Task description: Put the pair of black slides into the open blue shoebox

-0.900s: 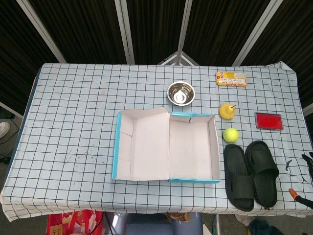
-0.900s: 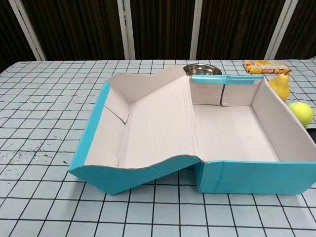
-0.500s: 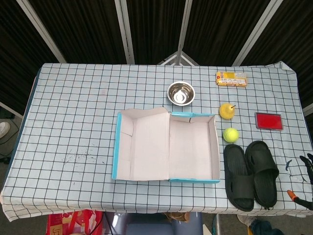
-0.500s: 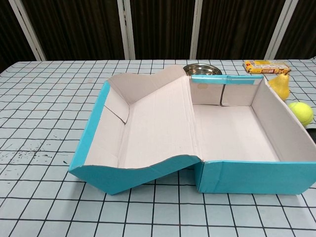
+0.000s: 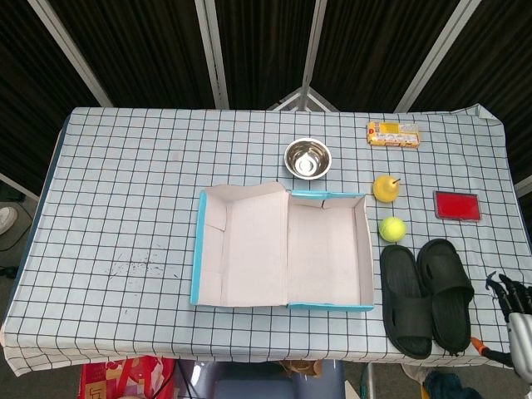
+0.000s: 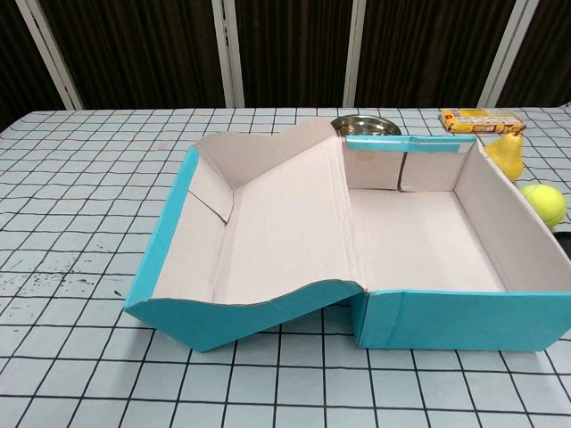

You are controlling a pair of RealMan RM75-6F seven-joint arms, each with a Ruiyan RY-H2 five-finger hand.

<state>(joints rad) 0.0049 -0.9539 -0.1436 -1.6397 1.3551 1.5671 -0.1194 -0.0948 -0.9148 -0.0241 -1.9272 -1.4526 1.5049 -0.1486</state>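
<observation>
Two black slides point(image 5: 426, 295) lie side by side on the checked tablecloth, just right of the open blue shoebox point(image 5: 196, 258). The box is empty, with its lid folded out flat to the left; the chest view shows its pale inside and blue front wall point(image 6: 455, 321) up close. My right hand point(image 5: 510, 309) comes in at the lower right edge of the head view, a little right of the slides and not touching them. Its fingers are spread and hold nothing. My left hand is in neither view.
Behind the slides are a green tennis ball point(image 5: 391, 229), a yellow pear point(image 5: 385, 188) and a red card point(image 5: 456, 205). A steel bowl point(image 5: 307, 158) stands behind the box and a snack packet point(image 5: 393, 134) lies at the far right.
My right hand has come further into the head view from the right edge, closer to the slides. The slides and the box have not moved.
</observation>
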